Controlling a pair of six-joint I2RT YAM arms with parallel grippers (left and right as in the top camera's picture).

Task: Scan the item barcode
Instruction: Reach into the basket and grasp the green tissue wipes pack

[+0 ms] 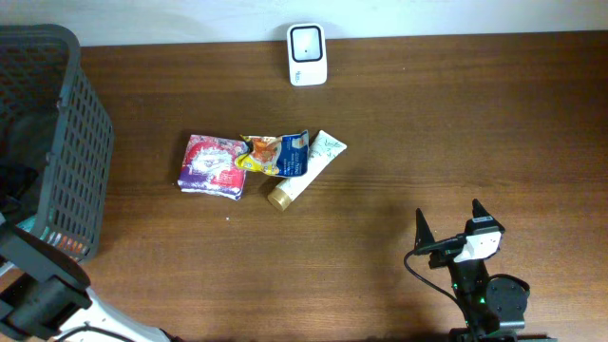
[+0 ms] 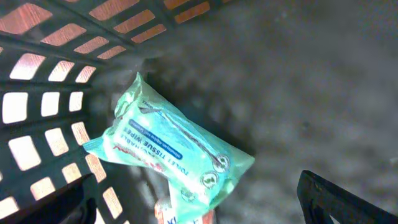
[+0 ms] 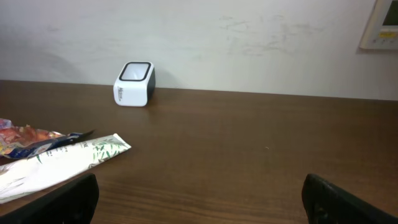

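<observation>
The right gripper (image 1: 447,210) hovered low over the bare brown table (image 1: 399,285) with its two fingers spread wide and nothing between them. Its wrist camera showed both dark fingers (image 3: 62,200) at the bottom corners of the frame, with only wood in the gap.

Ahead of this gripper and off to its left lay a white tube (image 1: 306,169) with a gold cap, on its side and well apart from the fingers. A crumpled blue and orange snack packet (image 1: 275,152) overlapped the tube on its far-left side. A pink and purple packet (image 1: 213,163) lay just beyond that, farther left again. Farthest ahead, slightly left of the gripper's line, a small white scanner (image 1: 307,54) stood at the table's back edge against the pale wall (image 3: 249,37).

The left gripper (image 2: 193,186) hung inside a dark plastic basket (image 1: 57,142) at the table's left end, also fully spread and empty. Directly below and between its fingers lay a mint-green pack of wipes (image 2: 174,155) on the basket floor, angled toward the slotted wall. No finger touched it.
</observation>
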